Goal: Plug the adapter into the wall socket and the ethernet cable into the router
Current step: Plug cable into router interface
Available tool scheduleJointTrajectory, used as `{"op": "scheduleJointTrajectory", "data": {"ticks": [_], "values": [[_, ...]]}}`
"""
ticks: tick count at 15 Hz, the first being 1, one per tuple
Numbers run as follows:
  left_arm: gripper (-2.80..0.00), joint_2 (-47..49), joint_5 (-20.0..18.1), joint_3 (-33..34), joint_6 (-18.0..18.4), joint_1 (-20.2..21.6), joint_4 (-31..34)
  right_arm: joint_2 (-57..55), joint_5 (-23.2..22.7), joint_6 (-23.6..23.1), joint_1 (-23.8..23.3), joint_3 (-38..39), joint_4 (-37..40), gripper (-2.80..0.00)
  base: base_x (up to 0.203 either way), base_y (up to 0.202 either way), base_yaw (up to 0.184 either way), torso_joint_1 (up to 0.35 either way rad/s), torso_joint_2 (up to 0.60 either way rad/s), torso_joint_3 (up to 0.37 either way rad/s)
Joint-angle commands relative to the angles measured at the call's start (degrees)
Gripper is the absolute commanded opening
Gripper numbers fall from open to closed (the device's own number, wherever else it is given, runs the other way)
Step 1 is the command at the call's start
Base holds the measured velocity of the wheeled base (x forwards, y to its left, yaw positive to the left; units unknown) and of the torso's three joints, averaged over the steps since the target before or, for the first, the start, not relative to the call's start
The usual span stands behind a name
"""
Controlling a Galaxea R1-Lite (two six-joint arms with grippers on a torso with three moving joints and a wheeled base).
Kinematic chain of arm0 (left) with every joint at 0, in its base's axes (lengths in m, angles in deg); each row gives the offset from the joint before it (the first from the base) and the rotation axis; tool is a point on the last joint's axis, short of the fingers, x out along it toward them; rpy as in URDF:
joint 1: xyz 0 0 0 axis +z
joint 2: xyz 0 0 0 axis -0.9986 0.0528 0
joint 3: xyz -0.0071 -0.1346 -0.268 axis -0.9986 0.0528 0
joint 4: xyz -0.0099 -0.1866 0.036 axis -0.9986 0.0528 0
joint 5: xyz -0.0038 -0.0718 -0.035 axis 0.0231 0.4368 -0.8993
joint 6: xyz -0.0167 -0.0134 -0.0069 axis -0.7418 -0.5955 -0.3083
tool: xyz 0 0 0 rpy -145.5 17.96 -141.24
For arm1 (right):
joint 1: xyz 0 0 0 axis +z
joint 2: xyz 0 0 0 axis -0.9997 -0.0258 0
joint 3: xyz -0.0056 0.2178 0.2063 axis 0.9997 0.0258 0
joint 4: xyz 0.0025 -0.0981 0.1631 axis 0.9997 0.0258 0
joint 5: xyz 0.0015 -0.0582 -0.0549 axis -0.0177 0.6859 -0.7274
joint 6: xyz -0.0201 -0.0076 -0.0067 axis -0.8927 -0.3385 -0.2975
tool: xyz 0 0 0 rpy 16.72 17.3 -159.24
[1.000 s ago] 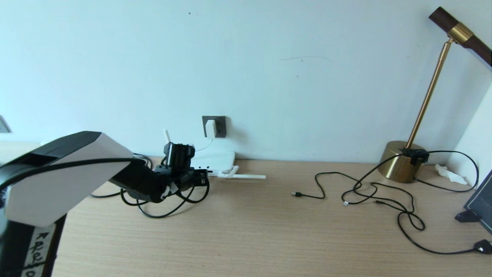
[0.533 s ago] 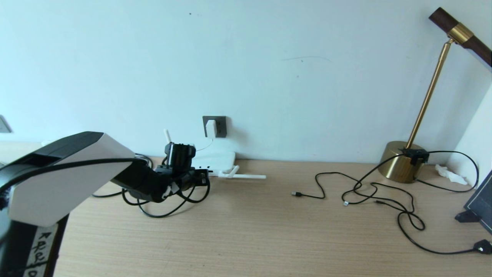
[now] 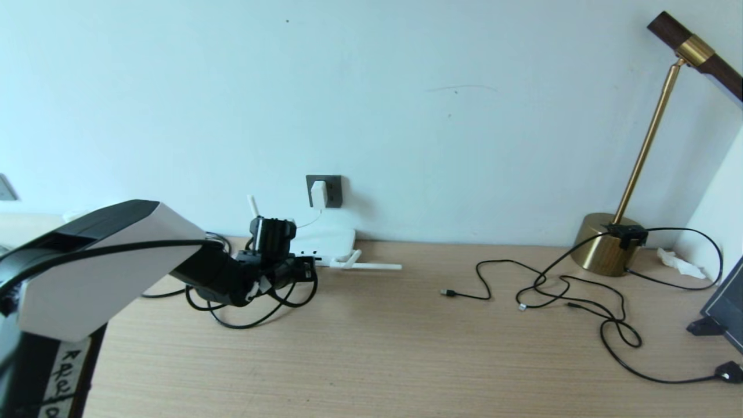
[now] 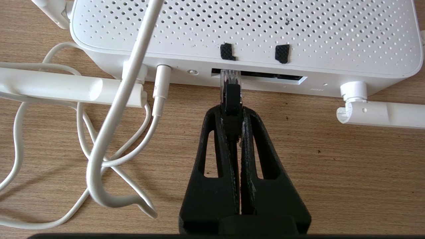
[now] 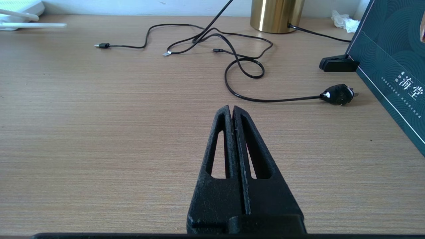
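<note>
**Cable at the router port**

On the desk, the router lies below the socket, which holds the adapter. The left gripper pinches the ethernet cable, clear tip at the port. The right gripper is closed, empty.

Adapter in wall socket, above router

Bright, even daylight; soft shadows, slight wide-angle bending at edges.
</note>
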State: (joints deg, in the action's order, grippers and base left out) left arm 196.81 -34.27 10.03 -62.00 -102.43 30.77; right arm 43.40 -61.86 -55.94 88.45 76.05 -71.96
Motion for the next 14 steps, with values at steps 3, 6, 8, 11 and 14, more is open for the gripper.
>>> {"op": "scheduleJointTrajectory", "data": {"ticks": [3,6,8,11,14], "values": [[-2.8,0.1,0.1,0.1,-0.1,0.0,-0.2,-0.1,0.0,0.0,0.0,0.0,0.1,-2.8,0.0,0.0,0.0,0.0,0.0,0.0],[-2.8,-0.1,0.1,0.3,-0.1,0.1,-0.2,-0.1,0.0,0.0,-0.1,0.0,0.1,-2.8,0.0,0.0,0.0,0.0,0.0,0.0],[-2.8,-0.3,0.2,0.4,-0.2,0.1,-0.2,-0.1,0.0,0.0,0.0,0.0,0.1,-2.8,0.0,0.0,0.0,0.0,0.0,0.0],[-2.8,-0.6,0.2,0.9,-0.2,0.1,-0.2,-0.1,0.0,0.0,-0.1,0.0,0.1,-2.8,0.0,0.0,0.0,0.0,0.0,0.0],[-2.8,-0.6,0.2,1.2,-0.2,0.1,-0.2,-0.1,0.0,0.0,0.0,0.0,0.1,-2.8,0.0,0.0,0.0,0.0,0.0,0.0]]}}
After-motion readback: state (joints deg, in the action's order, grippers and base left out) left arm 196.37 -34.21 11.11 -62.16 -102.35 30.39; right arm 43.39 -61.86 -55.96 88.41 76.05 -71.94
